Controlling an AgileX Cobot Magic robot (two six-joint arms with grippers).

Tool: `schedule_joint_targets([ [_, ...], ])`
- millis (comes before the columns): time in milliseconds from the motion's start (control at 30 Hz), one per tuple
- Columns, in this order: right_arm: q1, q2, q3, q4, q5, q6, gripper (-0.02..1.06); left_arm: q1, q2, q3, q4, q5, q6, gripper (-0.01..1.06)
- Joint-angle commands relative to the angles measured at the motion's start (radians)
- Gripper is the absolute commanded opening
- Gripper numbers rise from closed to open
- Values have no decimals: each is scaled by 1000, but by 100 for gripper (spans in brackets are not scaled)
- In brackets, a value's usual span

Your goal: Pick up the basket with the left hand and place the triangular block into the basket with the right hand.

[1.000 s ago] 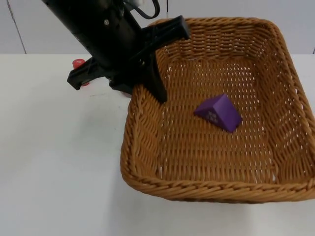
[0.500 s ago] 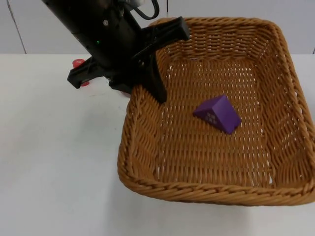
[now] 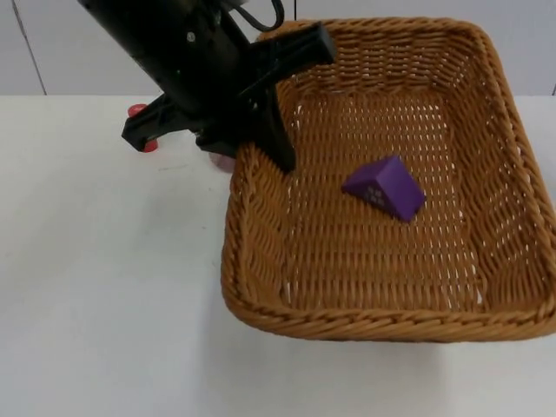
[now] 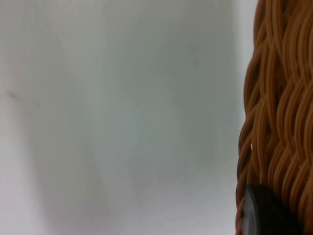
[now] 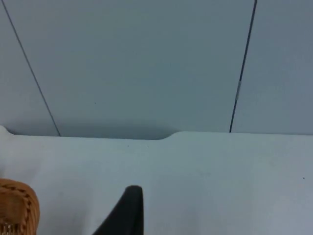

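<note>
Above the worktop (image 3: 95, 287), left gripper (image 3: 276, 111), jaws clamped on basket (image 3: 261, 313) rim; purple triangular block (image 3: 384, 188) inside. Right gripper (image 5: 128, 211) waiting near partition wall (image 5: 146, 63), jaws unreadable. Best held level, lowered gently.

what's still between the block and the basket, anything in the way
Nothing visible. The purple block already lies on the floor of the basket, apart from its walls. The left gripper is clamped on the basket's rim at the left side, clear of the block. The right arm waits away from it.
</note>
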State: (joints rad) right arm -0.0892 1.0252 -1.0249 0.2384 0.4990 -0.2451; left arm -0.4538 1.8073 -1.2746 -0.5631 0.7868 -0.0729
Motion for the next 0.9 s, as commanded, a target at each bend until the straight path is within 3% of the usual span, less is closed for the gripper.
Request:
schedule_joint_targets([
  [0, -6, -2, -8, -25, -14, 20, 105, -6, 0, -8, -6, -23, -28, 0],
  [167, -6, -4, -8, -23, -6, 20, 105, -3, 61, -8, 21, -26, -28, 0],
  [400, -6, -4, -8, -24, 27, 20, 105, 2, 177, -8, -47, -21, 153, 0],
  [667, -6, -4, -8, -26, 38, 16, 105, 12, 245, -8, -89, -77, 223, 0],
  [867, -6, -4, -8, -30, 44, 3, 105, 120, 302, -10, -260, 4, 342, 0],
])
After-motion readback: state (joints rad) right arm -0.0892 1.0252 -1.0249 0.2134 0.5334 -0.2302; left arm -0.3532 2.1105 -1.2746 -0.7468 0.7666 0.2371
